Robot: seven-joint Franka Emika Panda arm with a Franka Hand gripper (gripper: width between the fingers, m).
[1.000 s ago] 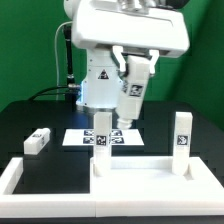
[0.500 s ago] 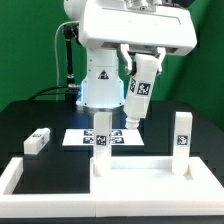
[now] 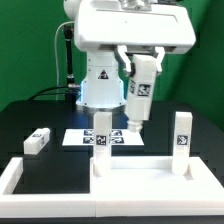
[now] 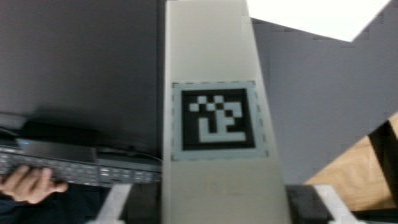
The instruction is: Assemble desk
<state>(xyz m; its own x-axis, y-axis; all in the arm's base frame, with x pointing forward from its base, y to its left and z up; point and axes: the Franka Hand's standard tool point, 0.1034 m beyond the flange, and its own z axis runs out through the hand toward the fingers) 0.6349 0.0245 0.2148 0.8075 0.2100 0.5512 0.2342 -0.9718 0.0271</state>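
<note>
Desk [image 3: 140, 170] judged about half built: two of four legs up, two yet to go on. Starting at the gripper [image 3: 143, 68]: jaws partway closed and clamped on the upper end of the carried leg [image 3: 136, 102], held in the air, touching nothing else, tilted with its lower end swung toward 7 o'clock in the exterior view. From the wrist, filling the middle of the picture lengthwise, its tag [image 4: 215, 118] square to the camera; finger tips at the bottom edge there, left and right of the leg. Toward 8 o'clock from that lower end, near but apart, the first standing leg [image 3: 100, 142], upright on the tabletop [image 3: 150, 166]; at the tabletop's 3 o'clock end, the second standing leg [image 3: 181, 138], upright too. No judging from here how firmly either sits. Behind the first standing leg, flat on the black table [image 3: 35, 115], the marker board [image 3: 78, 138]. Farther out at 9 o'clock, well apart from the tabletop, the loose leg [image 3: 38, 140], lying on its side with nothing touching it. Along the 9 and 6 o'clock edges of the work area, the border rail [image 3: 14, 178], with the tabletop resting against its end. Left to do, by this reckoning: bring the carried leg down onto a free corner and fix it, then fetch and fit the loose leg. Tabletop's upper face in plain exterior view, but no telling the next corner.
</note>
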